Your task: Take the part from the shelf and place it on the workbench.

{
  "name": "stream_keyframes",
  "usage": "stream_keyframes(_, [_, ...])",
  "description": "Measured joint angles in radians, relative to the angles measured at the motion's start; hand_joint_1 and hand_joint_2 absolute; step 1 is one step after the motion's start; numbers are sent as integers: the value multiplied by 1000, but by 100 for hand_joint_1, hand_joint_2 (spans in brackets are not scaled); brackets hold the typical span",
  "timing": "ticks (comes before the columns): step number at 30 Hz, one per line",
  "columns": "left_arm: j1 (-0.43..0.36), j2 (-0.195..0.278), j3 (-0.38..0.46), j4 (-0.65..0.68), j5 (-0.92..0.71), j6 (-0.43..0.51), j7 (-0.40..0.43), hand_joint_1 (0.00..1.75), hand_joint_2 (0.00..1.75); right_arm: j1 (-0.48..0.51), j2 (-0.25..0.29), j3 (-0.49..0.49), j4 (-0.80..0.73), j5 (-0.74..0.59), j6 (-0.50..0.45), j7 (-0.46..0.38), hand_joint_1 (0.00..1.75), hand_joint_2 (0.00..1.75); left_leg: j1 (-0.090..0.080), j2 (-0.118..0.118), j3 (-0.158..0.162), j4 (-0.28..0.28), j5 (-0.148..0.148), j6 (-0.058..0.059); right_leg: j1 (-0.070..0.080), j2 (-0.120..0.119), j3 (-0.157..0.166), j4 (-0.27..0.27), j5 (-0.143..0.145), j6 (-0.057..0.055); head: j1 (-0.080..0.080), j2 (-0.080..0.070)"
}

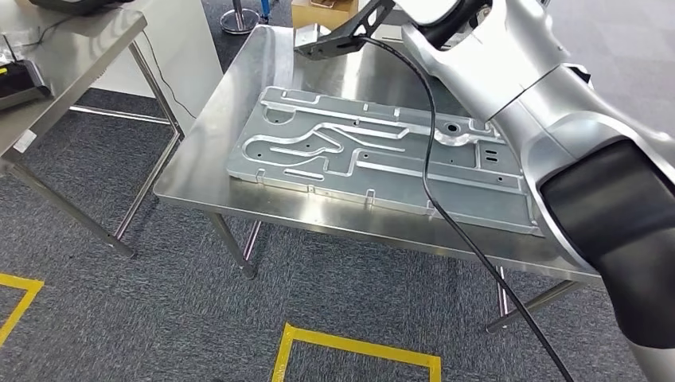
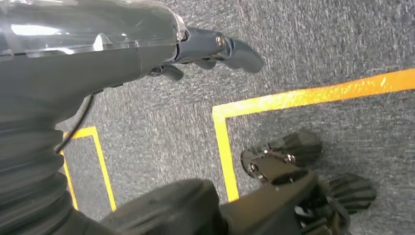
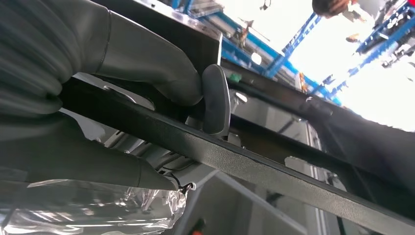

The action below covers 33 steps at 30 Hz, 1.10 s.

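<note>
- One dark bracket-shaped part (image 1: 344,36) is hanging above the far end of the workbench (image 1: 239,103), gripped by the right hand (image 3: 161,73), thumb pressing on it.
- One large embossed metal plate (image 1: 374,155) is lying flat on the workbench.
- The left hand (image 2: 205,49) is hanging over the carpet, fingers apart, holding nothing.

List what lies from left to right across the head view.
Neighbouring table → steel workbench → flat stamped metal panel lying on it → robot's right arm, reaching across to hold a dark part over the far edge.
</note>
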Motion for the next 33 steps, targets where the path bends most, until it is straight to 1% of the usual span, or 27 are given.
stream_keyframes(2, [-2, 0, 0, 0, 0, -9, 1, 0, 175, 5, -2, -3, 4, 0, -3, 7, 175, 175, 0, 2, 3, -4, -3, -3, 0, 2, -1, 0, -4, -4, 0, 0])
stream_keyframes(4, [-6, 0, -1, 0, 0, -18, 2, 0, 175, 13, -4, -7, 7, 1, -7, 12, 175, 175, 0, 3, 5, -6, -6, -4, -1, 4, -1, -1, -7, -5, 0, 0])
stream_keyframes(10, [-11, 5, -5, 0, 0, -37, 2, 0, 175, 30, -8, -16, 11, 3, -13, 15, 175, 175, -5, 5, 6, -6, -13, 5, -6, 6, 0, -3, -8, -2, 0, 0])
stream_keyframes(11, [-11, 5, -5, 0, 0, -38, 2, 0, 175, 30, -8, -17, 11, 3, -13, 15, 175, 175, -6, 6, 6, -10, -13, 8, -6, 7, 1, 1, -6, 0, 0, 0])
stream_keyframes(12, [-12, 6, -6, 0, 0, -39, 2, 0, 175, 29, -8, -18, 11, 3, -13, 15, 175, 175, -5, 7, 7, -16, -16, 14, -6, 7, 3, 6, -4, 4, 0, 0])
stream_keyframes(14, [-13, 6, -6, 0, 0, -40, 1, 0, 175, 28, -9, -22, 11, 4, -13, 15, 175, 175, -2, 9, 26, -34, -16, 24, -6, 6, -2, 23, -3, 11, 0, 0])
stream_keyframes(15, [-12, 6, -6, 0, 0, -40, 1, 0, 175, 27, -10, -24, 11, 5, -13, 15, 175, 175, 0, 10, 39, -42, -15, 27, -7, 5, -13, 42, -12, 13, 0, 0])
stream_keyframes(16, [-13, 6, -7, 0, 0, -41, 0, 0, 175, 25, -12, -26, 11, 5, -13, 15, 175, 175, 1, 12, 52, -47, -13, 28, -8, 5, -34, 78, -28, 15, 0, 0])
stream_keyframes(17, [-13, 6, -7, 0, -1, -41, 0, 0, 175, 25, -13, -28, 11, 6, -13, 15, 175, 175, 4, 14, 60, -50, -14, 30, -12, 4, -63, 131, -49, 19, 0, 0])
stream_keyframes(18, [-14, 6, -7, 0, -1, -41, 1, 0, 175, 27, -14, -28, 12, 6, -14, 15, 175, 175, 6, 16, 68, -50, -16, 28, -16, 3, -98, 191, -69, 25, -1, 0])
stream_keyframes(19, [-14, 6, -7, 0, -3, -41, 4, 0, 175, 31, -16, -29, 12, 6, -14, 15, 175, 175, 10, 15, 77, -50, -21, 24, -22, 3, -130, 240, -80, 31, -1, 0])
stream_keyframes(20, [-13, 6, -7, 0, -4, -40, 6, 0, 175, 37, -17, -29, 13, 6, -14, 14, 175, 175, 14, 14, 88, -49, -28, 19, -30, 1, -150, 261, -74, 39, -1, 0])
stream_keyframes(21, [-12, 6, -7, 0, -6, -38, 10, 0, 175, 43, -19, -29, 15, 6, -14, 13, 175, 175, 19, 13, 101, -48, -38, 12, -37, -1, -153, 245, -52, 46, -1, 0])
stream_keyframes(22, [-11, 6, -7, 0, -6, -37, 12, 0, 175, 48, -21, -30, 15, 6, -15, 12, 175, 175, 24, 12, 115, -47, -50, 5, -44, -3, -140, 195, -17, 54, -1, 0])
stream_keyframes(23, [-10, 6, -7, 0, -6, -35, 13, 0, 175, 52, -23, -30, 17, 6, -17, 11, 175, 175, 28, 11, 127, -46, -65, -4, -50, -7, -120, 126, 27, 61, -1, 0])
stream_keyframes(24, [-11, 6, -7, 0, -4, -35, 14, 0, 175, 57, -28, -31, 19, 6, -20, 10, 175, 175, 32, 11, 136, -42, -79, -12, -51, -10, -103, 68, 52, 64, -1, 0])
stream_keyframes(25, [-12, 6, -7, 0, -2, -35, 13, 0, 175, 61, -32, -31, 21, 6, -26, 7, 175, 175, 33, 11, 140, -38, -91, -22, -50, -11, -94, 34, 69, 58, -1, 0])
stream_keyframes(26, [-13, 6, -7, 0, 0, -36, 11, 0, 175, 66, -35, -32, 23, 6, -31, 5, 175, 175, 34, 11, 142, -37, -100, -32, -45, -11, -92, 21, 72, 48, -1, 0])
stream_keyframes(27, [-16, 6, -7, 0, 0, -38, 10, 0, 175, 71, -39, -32, 25, 6, -35, 4, 175, 175, 35, 11, 145, -35, -103, -41, -38, -9, -93, 26, 58, 34, -1, 0])
stream_keyframes(28, [-17, 6, -7, 0, 0, -42, 8, 0, 175, 75, -42, -35, 26, 6, -38, 4, 175, 175, 36, 11, 144, -31, -101, -49, -37, -9, -91, 31, 52, 21, 0, 0])
stream_keyframes(29, [-19, 6, -7, 0, -1, -45, 6, 0, 175, 79, -47, -39, 28, 7, -40, 6, 175, 175, 37, 11, 134, -8, -92, -55, -37, -8, -85, 28, 41, 13, 0, 0])
stream_keyframes(30, [-20, 6, -7, 0, -3, -48, 3, 0, 175, 81, -51, -43, 30, 8, -42, 9, 175, 175, 37, 11, 108, 37, -82, -60, -40, -8, -76, 24, 31, 6, 0, 0])
stream_keyframes(31, [-20, 6, -7, 0, -4, -51, 1, 0, 175, 84, -54, -47, 31, 9, -43, 11, 175, 175, 38, 11, 69, 100, -79, -64, -42, -6, -65, 19, 21, 1, 0, 0])
stream_keyframes(32, [-19, 6, -8, 0, -5, -53, -1, 0, 175, 90, -55, -49, 33, 10, -44, 12, 175, 175, 38, 12, 22, 172, -91, -66, -43, -4, -51, 13, 10, -3, -1, 0])
stream_keyframes(33, [-18, 6, -8, 0, -6, -55, -3, 0, 175, 101, -57, -50, 35, 11, -45, 12, 175, 175, 37, 12, -22, 234, -117, -68, -42, -3, -34, 9, 0, -6, -1, 0])
